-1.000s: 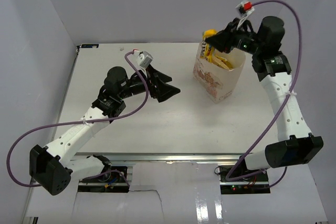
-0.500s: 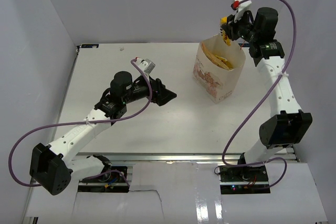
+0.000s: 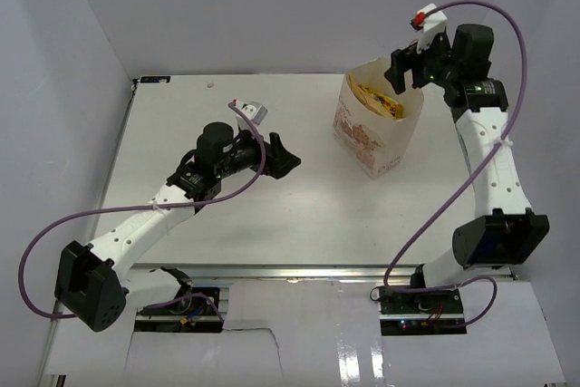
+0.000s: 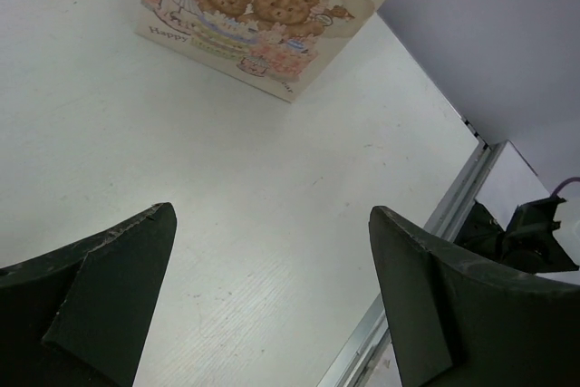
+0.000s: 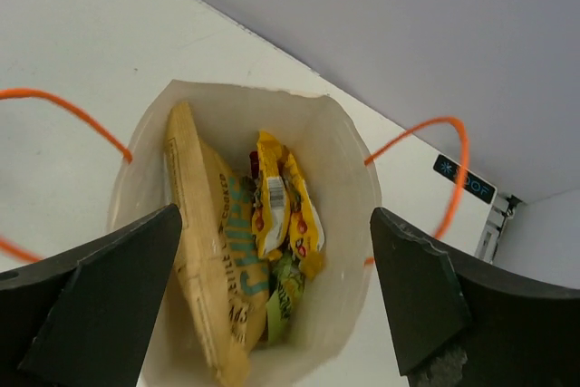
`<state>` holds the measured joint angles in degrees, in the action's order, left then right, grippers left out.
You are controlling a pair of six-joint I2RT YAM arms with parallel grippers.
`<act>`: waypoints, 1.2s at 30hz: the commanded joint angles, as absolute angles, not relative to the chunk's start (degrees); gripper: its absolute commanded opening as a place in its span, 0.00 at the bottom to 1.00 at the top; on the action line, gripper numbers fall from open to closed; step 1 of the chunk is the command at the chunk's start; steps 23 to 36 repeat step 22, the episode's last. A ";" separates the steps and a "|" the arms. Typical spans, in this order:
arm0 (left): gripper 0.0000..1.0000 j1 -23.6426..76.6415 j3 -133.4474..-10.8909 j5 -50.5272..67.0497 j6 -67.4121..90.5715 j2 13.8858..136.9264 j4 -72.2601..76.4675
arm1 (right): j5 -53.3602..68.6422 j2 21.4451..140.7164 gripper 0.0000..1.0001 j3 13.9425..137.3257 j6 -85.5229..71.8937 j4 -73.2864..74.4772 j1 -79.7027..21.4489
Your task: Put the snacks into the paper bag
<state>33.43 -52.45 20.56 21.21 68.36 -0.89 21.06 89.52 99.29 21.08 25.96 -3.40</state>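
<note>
Left arm [image 3: 149, 224]: extends from its base at the near edge of the surface [image 3: 299, 215] toward the centre. The left tool [image 3: 285, 156] hangs over the middle of the surface, well apart from all task items. In the left wrist view both fingers [image 4: 100, 296] stand wide apart, with only bare surface between them. State: fully spread, gripping nothing.

Paper bag [image 3: 372, 142]: stands upright on the right half of the surface, near the far edge. Its printed side faces the left tool; the left wrist view shows two bears and a cake on that side. Two thin orange cord handles [image 5: 63, 106] loop outward from opposite sides of the bag mouth.

Bag contents, as seen from the right wrist view:
- A large flat tan chip bag [image 5: 213, 260] stands on edge against the left inner wall.
- Two yellow M&M's packets [image 5: 272, 201] lie just beside the chip bag, touching each other, near the middle of the opening.
- A green packet [image 5: 283, 292] lies below the yellow packets, partly covered by them.
- Any items deeper in the bag are hidden.

No snack is visible on the surface outside the bag.

Right tool [image 3: 406, 74]: positioned above the bag mouth at its far right rim, pointing nearly level to the left across the opening. Its fingers [image 5: 100, 305] frame the opening on both sides, apart from the bag walls. State: spread wide, gripping nothing.
</note>
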 commanded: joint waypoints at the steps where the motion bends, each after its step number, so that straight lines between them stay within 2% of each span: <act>1: 0.98 32.78 -54.32 15.39 22.23 66.19 -2.02 | 21.63 80.53 0.90 98.39 13.56 32.52 -1.67; 8: 0.98 31.82 -54.23 10.72 22.50 64.25 -2.55 | 8.28 60.68 0.90 73.70 9.16 31.91 -0.70; 12: 0.98 31.47 -54.75 10.81 22.76 64.77 -3.25 | -3.13 53.19 0.90 64.09 9.31 31.64 -0.70; 15: 0.98 31.38 -55.90 11.86 22.85 66.00 -4.48 | -5.18 47.91 0.90 58.91 10.46 29.97 -0.70; 36: 0.98 31.38 -56.69 13.10 23.73 66.89 -5.27 | -6.51 44.91 0.90 56.69 6.76 29.97 -0.70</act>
